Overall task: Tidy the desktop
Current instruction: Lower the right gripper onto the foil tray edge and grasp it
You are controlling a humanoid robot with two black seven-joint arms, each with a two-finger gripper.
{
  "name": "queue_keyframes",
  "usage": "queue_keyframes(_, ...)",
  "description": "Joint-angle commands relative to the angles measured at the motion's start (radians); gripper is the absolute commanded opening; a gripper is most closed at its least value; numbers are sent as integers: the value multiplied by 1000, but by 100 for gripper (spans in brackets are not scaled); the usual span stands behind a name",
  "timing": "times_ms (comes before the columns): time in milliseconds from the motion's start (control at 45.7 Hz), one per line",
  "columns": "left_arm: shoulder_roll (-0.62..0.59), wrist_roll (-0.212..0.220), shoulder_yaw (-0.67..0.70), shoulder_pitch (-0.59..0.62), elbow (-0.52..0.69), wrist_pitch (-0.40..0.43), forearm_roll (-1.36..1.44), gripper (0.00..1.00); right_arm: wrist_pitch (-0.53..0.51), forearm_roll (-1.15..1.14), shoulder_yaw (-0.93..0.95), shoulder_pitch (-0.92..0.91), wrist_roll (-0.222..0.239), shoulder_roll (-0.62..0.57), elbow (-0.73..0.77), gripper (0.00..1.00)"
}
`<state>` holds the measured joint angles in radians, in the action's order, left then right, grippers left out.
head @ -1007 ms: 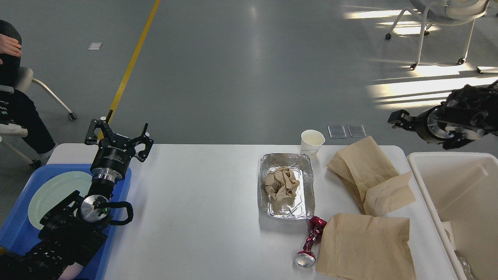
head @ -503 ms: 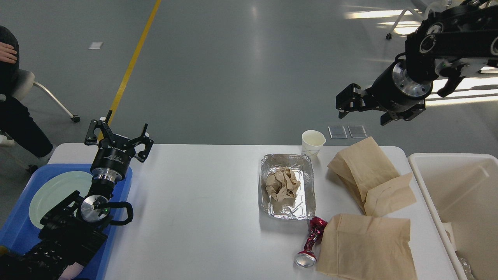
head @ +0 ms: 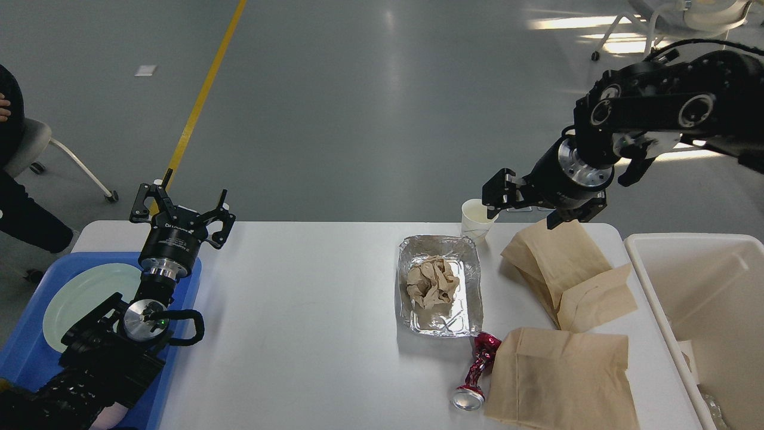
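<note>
Left jaws wide, empty — right jaws beside cup.

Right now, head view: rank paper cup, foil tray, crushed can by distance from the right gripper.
From the right gripper:
1. Paper cup, just below-left of its fingers, at the desktop's far edge.
2. Foil tray, mid-table, holding crumpled paper.
3. Crushed can, near edge, beside a brown bag.

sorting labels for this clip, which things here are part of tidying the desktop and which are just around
Part of the job: desktop, paper cup, foil tray, crushed can, paper bags, white bin, blue tray, right gripper.

Just around: office chairs, seated person.
</note>
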<state>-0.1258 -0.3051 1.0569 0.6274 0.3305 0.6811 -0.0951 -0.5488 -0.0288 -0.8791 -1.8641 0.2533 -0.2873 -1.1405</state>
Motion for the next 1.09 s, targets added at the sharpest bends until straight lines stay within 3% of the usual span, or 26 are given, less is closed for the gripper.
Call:
queue_keyframes(0, 0, 0, 0, 0, 1, 0, 0, 96, 0, 0, 43, 143, 1, 48, 111, 100)
queue_keyframes(328, 0, 0, 0, 0, -1, 0, 0, 96, 124, -3, 35, 385, 4, 209, 295, 100)
queue_keyframes(678, 0, 0, 0, 0, -1, 0, 0, 96, 139, -5, 38, 605, 1, 356, 607, 100)
queue_keyframes(810, 0, 0, 0, 0, -1, 0, 0, 96, 167, -19, 31, 649, 3, 370, 634, 100)
queue_keyframes(919, 0, 0, 0, 0, -1, 0, 0, 96, 259, -20, 14, 680, 1, 370, 633, 99)
queue_keyframes(1072, 0, 0, 0, 0, -1, 0, 0, 96, 276, -20, 6, 680, 0, 366, 633, 99)
